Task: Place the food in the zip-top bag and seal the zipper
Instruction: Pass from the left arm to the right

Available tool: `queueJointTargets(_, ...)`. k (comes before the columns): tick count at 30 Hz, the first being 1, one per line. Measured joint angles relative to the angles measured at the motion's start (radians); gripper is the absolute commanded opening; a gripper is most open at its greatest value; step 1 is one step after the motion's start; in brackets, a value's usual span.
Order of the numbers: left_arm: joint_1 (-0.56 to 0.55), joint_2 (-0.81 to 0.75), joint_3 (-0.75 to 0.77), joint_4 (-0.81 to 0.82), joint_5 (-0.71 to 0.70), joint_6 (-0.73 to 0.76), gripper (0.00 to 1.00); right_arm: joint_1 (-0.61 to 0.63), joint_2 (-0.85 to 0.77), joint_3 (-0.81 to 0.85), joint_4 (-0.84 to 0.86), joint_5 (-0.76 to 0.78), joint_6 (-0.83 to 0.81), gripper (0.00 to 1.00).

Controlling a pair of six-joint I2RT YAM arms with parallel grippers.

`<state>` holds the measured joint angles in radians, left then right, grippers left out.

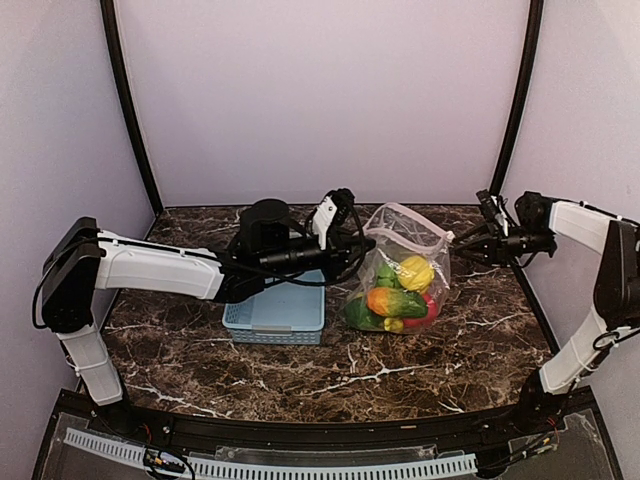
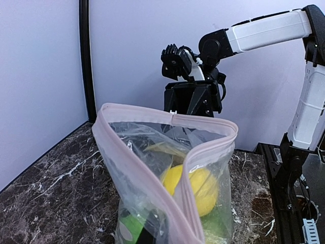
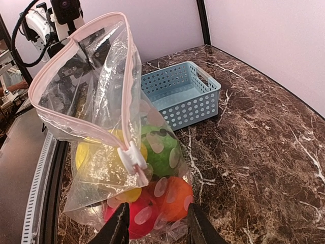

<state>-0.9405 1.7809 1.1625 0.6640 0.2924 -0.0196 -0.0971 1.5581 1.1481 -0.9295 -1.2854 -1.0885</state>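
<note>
The zip-top bag (image 1: 405,265) stands upright on the marble table with its mouth open. The food lies inside it: a yellow lemon (image 1: 415,272), an orange (image 1: 380,300), green pieces (image 1: 362,315) and a pink-red ball (image 1: 427,308). My left gripper (image 1: 360,243) is at the bag's left upper edge and seems shut on the zipper strip (image 2: 152,183), which runs through the middle of the left wrist view. My right gripper (image 3: 156,229) is open just right of the bag. The white slider tab (image 3: 133,157) hangs ahead of its fingers, above the orange (image 3: 175,195) and the red ball (image 3: 137,216).
The light blue slatted basket (image 1: 275,318) stands left of the bag under my left arm, and it also shows in the right wrist view (image 3: 183,94). Pale walls and black posts close the back and sides. The right arm (image 2: 264,30) reaches in beyond the bag.
</note>
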Motion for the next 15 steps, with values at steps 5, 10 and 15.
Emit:
queueJointTargets(5,0.001,0.001,0.009,-0.014,0.0,-0.01,0.05,0.038,0.013,0.005,-0.009,-0.013,-0.014,0.33)
queueJointTargets(10,0.007,0.002,0.023,-0.027,0.002,-0.015,0.05,0.067,0.016,0.022,-0.005,-0.028,-0.013,0.27)
queueJointTargets(15,0.008,0.002,0.023,-0.028,0.002,-0.016,0.05,0.083,0.029,0.031,0.002,-0.035,-0.009,0.08)
